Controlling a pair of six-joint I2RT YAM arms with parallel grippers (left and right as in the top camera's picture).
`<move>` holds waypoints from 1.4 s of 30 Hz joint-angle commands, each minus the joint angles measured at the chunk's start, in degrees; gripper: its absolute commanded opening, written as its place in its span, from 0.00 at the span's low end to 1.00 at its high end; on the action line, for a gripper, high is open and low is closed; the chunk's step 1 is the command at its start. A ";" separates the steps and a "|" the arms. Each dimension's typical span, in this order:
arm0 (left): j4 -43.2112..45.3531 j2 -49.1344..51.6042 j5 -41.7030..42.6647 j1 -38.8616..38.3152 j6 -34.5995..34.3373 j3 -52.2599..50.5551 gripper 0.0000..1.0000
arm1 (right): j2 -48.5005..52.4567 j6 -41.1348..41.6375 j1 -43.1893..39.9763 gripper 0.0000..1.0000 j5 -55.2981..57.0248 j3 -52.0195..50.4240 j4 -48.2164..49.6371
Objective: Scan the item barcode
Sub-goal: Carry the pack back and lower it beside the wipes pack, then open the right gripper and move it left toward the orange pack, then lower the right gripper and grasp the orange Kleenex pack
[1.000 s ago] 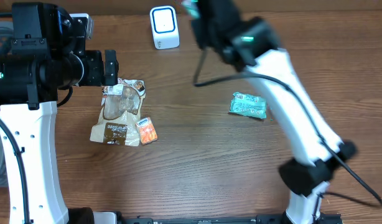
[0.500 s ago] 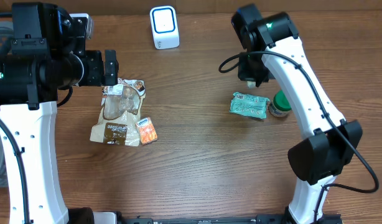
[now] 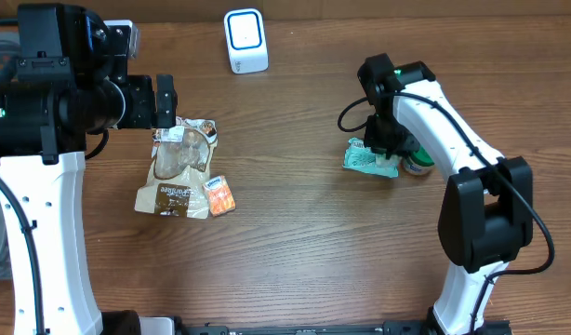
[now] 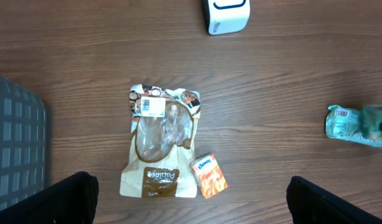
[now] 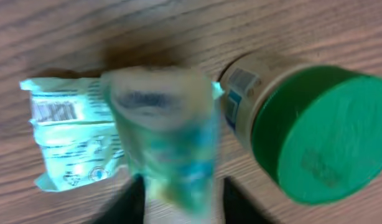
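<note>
A crumpled teal packet (image 3: 367, 158) lies on the wooden table at the right, its barcode (image 5: 53, 112) showing at its left end. My right gripper (image 3: 386, 140) is low over it and open. In the right wrist view its dark fingertips (image 5: 136, 198) stand either side of another small, blurred teal-and-white pack, with bare wood showing by the right finger. The white scanner (image 3: 245, 40) stands at the back centre. My left gripper (image 4: 191, 199) hangs wide open and holds nothing, high above a brown bag (image 4: 161, 149).
A green-lidded jar (image 5: 315, 134) lies right against the teal packet's right side. A small orange pack (image 3: 219, 195) rests beside the brown bag (image 3: 179, 167). A grey basket (image 4: 17, 143) sits at the far left edge.
My right arm has swung from the back of the table down onto the teal packet, and its jaws have parted. The left arm has not moved.
</note>
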 commanded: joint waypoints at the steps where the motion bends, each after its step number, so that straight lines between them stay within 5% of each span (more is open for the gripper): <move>1: 0.04 -0.22 -0.17 0.20 -0.15 0.70 1.00 | -0.37 0.02 -1.07 0.49 0.20 -0.42 0.55; 10: 0.04 -0.22 -0.17 0.20 -0.13 0.70 0.99 | -0.39 -2.78 -1.14 0.53 -2.32 8.41 -4.68; 17: 0.04 -0.22 -0.17 0.20 -0.15 0.70 1.00 | -0.39 -8.83 2.19 0.53 -25.42 14.71 -1.77; 26: 0.04 -0.22 -0.17 0.20 -0.15 0.70 1.00 | -0.17 -6.99 10.34 0.52 -39.80 7.26 11.02; 42: 0.04 -0.22 -0.17 0.20 -0.15 0.70 0.99 | 0.04 0.85 25.77 0.50 -42.69 -8.94 36.26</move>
